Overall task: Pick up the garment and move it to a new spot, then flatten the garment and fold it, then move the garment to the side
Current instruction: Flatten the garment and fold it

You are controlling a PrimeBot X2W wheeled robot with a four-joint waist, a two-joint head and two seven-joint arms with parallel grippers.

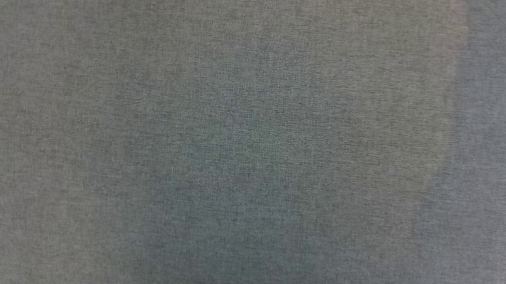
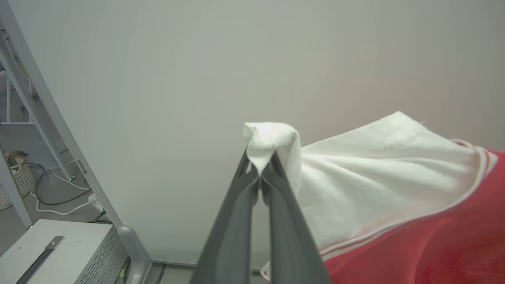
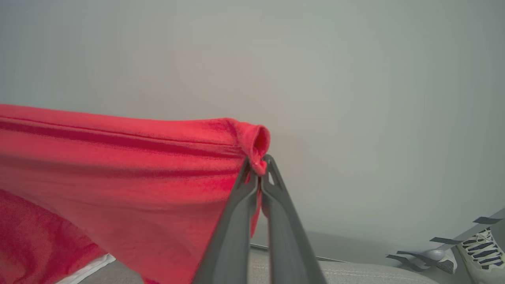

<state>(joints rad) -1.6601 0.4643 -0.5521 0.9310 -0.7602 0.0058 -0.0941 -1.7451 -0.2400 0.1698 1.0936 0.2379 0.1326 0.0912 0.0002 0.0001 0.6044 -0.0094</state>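
The garment (image 2: 394, 185) is a red shirt with a white sleeve, held up in the air between both arms. My left gripper (image 2: 259, 163) is shut on a bunched corner of the white sleeve. In the right wrist view the garment (image 3: 118, 169) stretches away to the left as a taut red sheet, and my right gripper (image 3: 258, 165) is shut on a rolled red edge of it. The head view looks down on a plain grey fabric surface (image 1: 253, 142).
A pale wall stands behind the garment in both wrist views. At the lower left of the left wrist view are a white box (image 2: 59, 252), a metal frame leg (image 2: 59, 118), cables and a basket on the floor. A person's shoe (image 3: 481, 248) shows at the lower right.
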